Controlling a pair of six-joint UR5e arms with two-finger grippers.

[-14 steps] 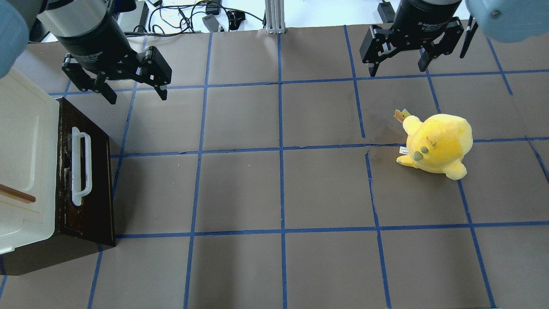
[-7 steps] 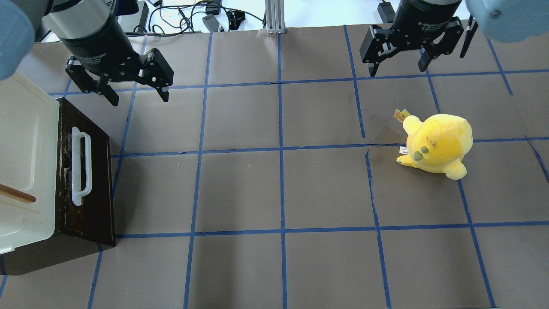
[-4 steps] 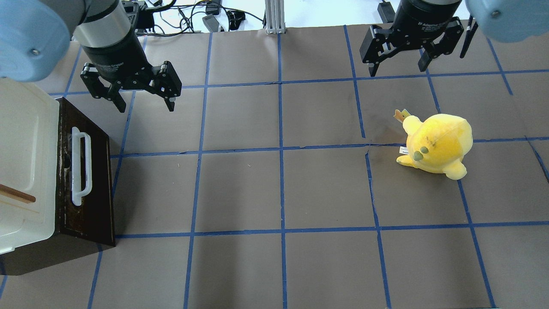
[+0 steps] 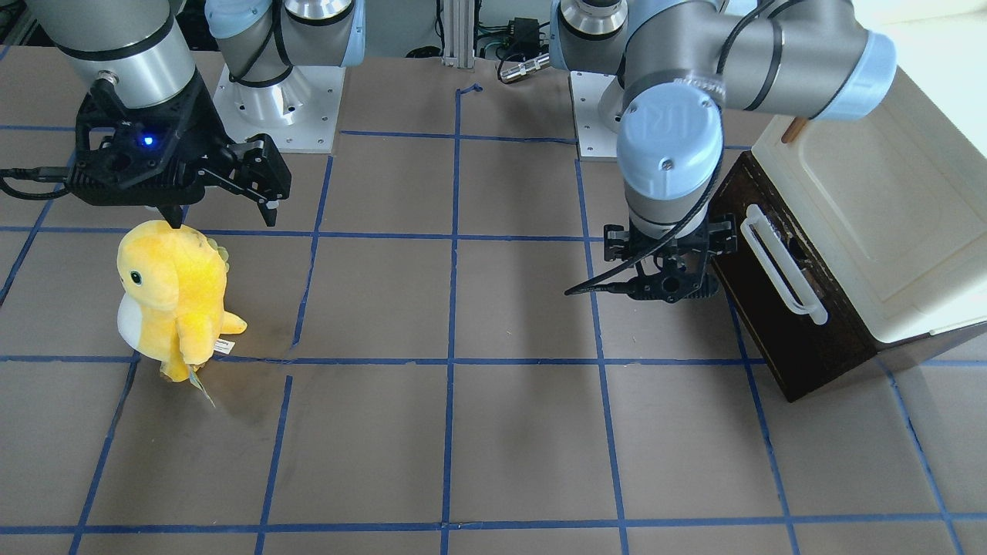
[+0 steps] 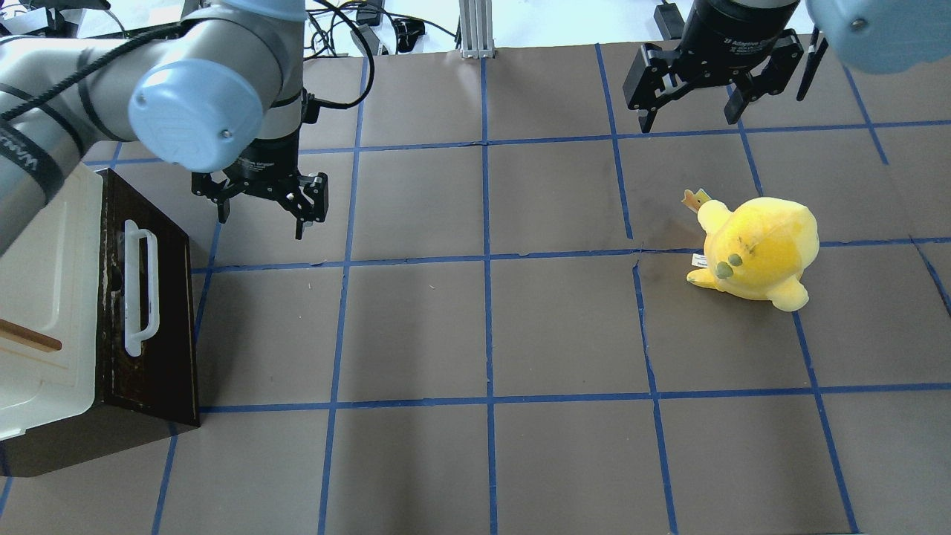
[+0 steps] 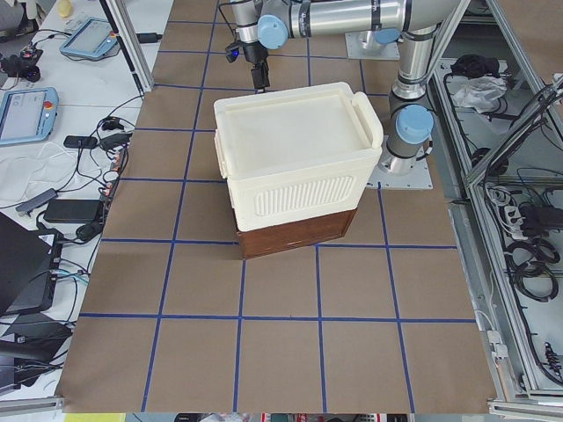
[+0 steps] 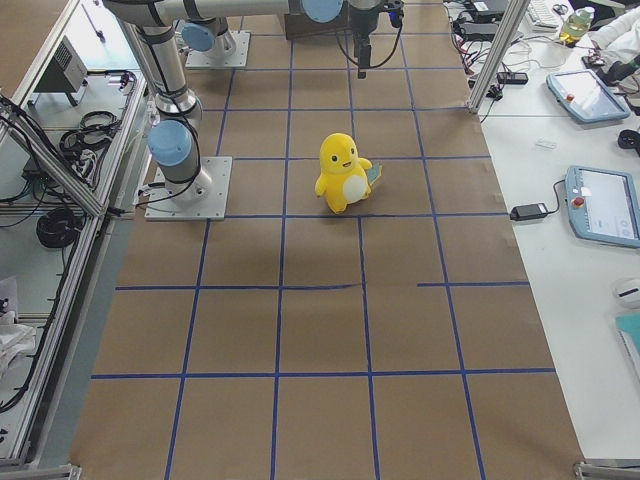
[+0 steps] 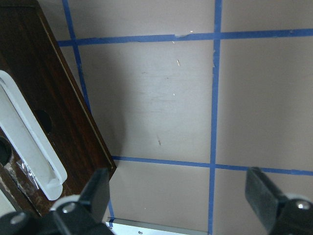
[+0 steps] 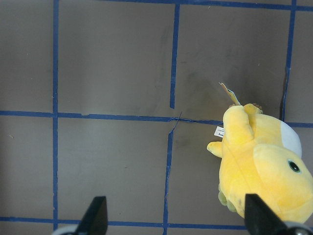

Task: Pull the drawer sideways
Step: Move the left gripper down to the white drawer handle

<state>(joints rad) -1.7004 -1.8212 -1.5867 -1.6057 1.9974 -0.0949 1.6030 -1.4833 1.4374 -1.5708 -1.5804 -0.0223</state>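
Note:
The drawer (image 5: 160, 312) has a dark brown front and a long white bar handle (image 5: 140, 286). It sits shut under a cream cabinet at the table's left edge, and also shows in the front view (image 4: 771, 324) and the left wrist view (image 8: 54, 107). My left gripper (image 5: 260, 221) is open and empty. It hangs well above the table just beyond the far end of the drawer front, apart from the handle (image 8: 29, 142). It also shows in the front view (image 4: 669, 266). My right gripper (image 5: 689, 120) is open and empty, high at the back right.
The cream cabinet (image 5: 44, 253) with a small brown wooden handle (image 5: 30, 336) sits on top of the drawer. A yellow plush toy (image 5: 758, 249) stands on the right half of the table, in front of my right gripper (image 4: 224, 220). Blue tape lines grid the brown table.
My left arm has swung forward and down, bringing its open gripper lower and nearer the drawer's far end. The right arm, drawer and plush toy have not moved.

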